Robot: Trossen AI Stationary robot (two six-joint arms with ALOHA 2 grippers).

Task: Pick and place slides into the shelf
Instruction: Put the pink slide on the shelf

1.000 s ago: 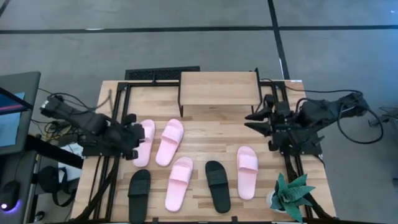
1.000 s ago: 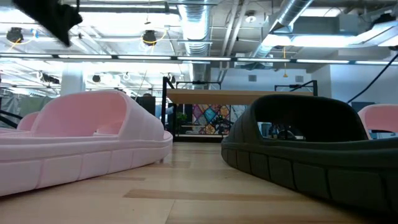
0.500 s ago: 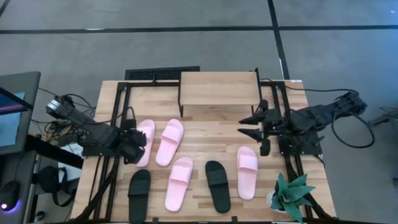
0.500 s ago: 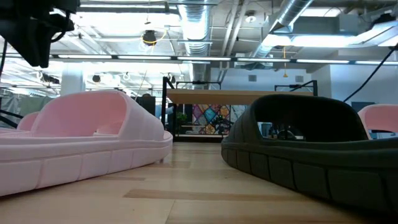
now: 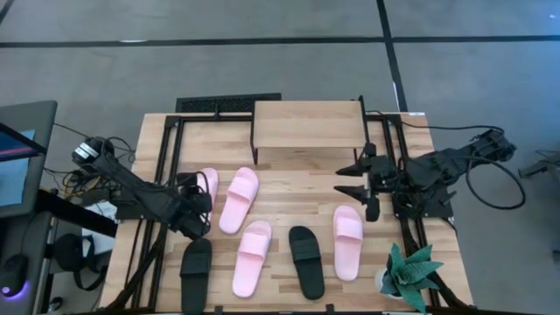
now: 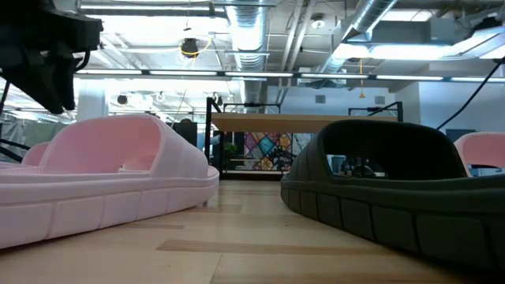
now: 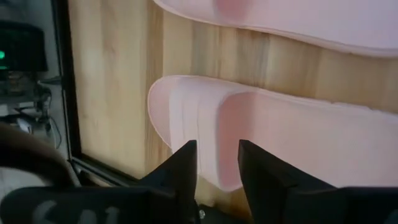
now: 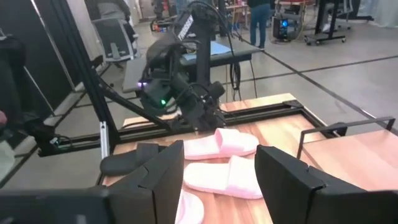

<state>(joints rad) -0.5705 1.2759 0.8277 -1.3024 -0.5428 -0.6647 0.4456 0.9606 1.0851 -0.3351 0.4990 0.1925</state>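
Observation:
Four pale pink slides (image 5: 204, 197) (image 5: 239, 199) (image 5: 252, 257) (image 5: 347, 241) and two black slides (image 5: 195, 271) (image 5: 306, 261) lie sole-down on the table. The shelf (image 5: 308, 124) stands at the far edge, its top board bare. My left gripper (image 5: 194, 217) is open, low over the strap of the leftmost pink slide (image 7: 286, 137). In the left wrist view its fingers stand on either side of the rear edge of that slide's strap. My right gripper (image 5: 352, 180) is open and hovers above bare table, right of the shelf and beyond the right pink slide. My left gripper (image 7: 217, 171) comes from above, its two fingers astride the rear edge of the leftmost pink slide's strap. The slide lies flat on the table. Whether the fingers touch it, I cannot tell.
A small potted plant (image 5: 411, 276) stands at the table's near right corner. Black frame rails (image 5: 166, 166) (image 5: 398, 157) run along both table sides. The low view is filled by a pink slide (image 6: 102, 181) and a black slide (image 6: 394, 197), with the shelf (image 6: 292, 122) behind.
My left gripper has moved toward the table's near edge and down, along the leftmost pink slide. My right gripper has hardly moved. No slide has moved.

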